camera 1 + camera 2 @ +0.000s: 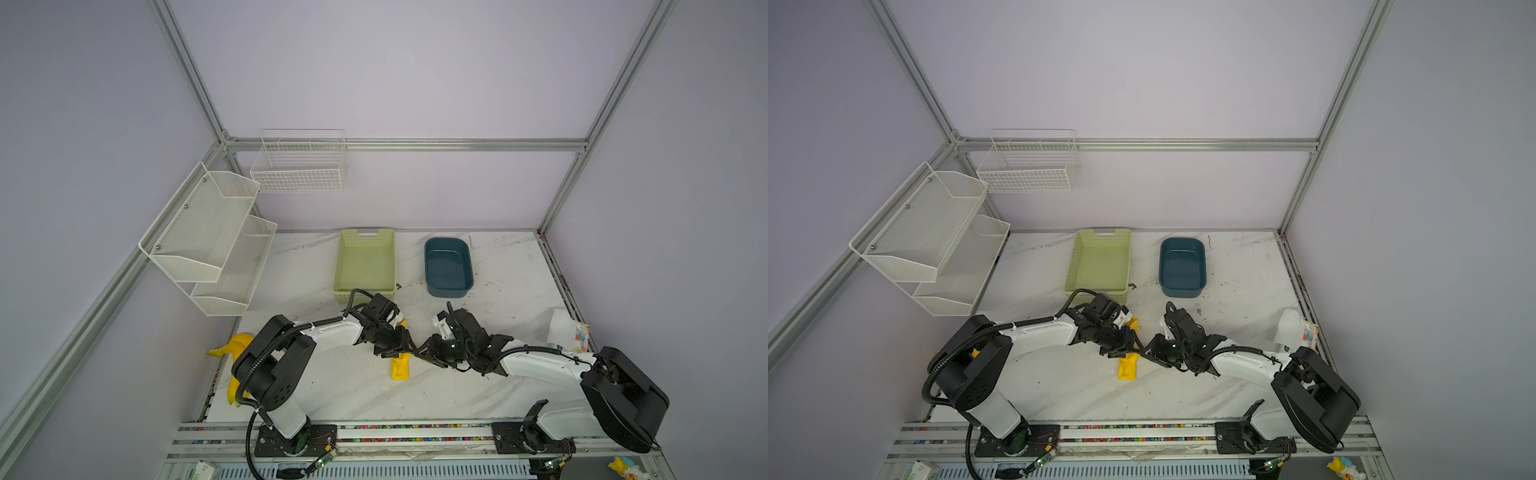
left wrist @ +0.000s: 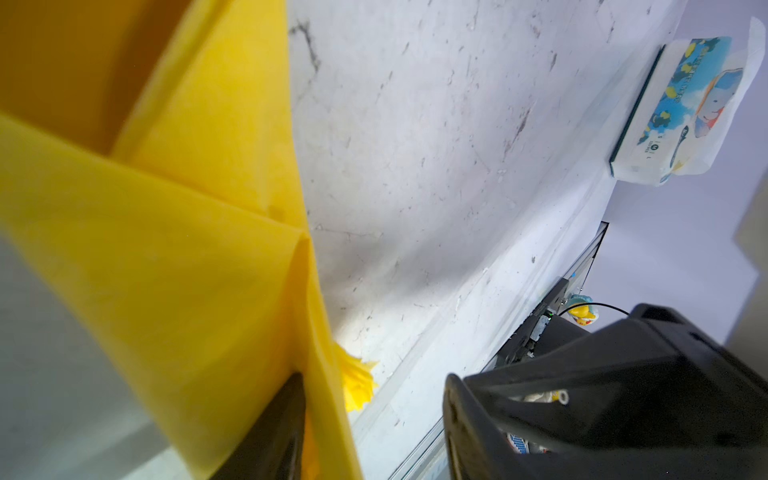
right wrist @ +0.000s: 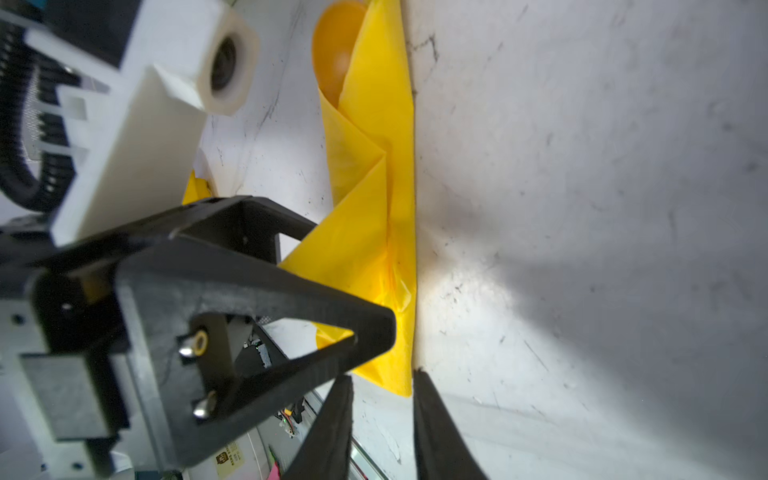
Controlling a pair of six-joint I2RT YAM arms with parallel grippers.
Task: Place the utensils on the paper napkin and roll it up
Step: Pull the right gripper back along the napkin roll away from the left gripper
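Currently the paper napkin [image 1: 400,368] lies rolled into a narrow bundle at the middle of the desk [image 1: 498,291], below the green basket [image 1: 365,262] in both top views. Its long axis runs up-down there. In the right wrist view the spoon [image 3: 332,45] bowl protrudes from the upper end. The left hand [image 1: 395,348] stands part open astride the roll, likely to stop it unrolling; no grip is visible. The right hand [image 3: 381,376], slightly open at the lower corner, holds nothing.

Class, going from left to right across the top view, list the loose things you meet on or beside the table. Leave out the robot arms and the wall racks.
Banana toy → green basket → rolled yellow napkin → blue tub → white packet
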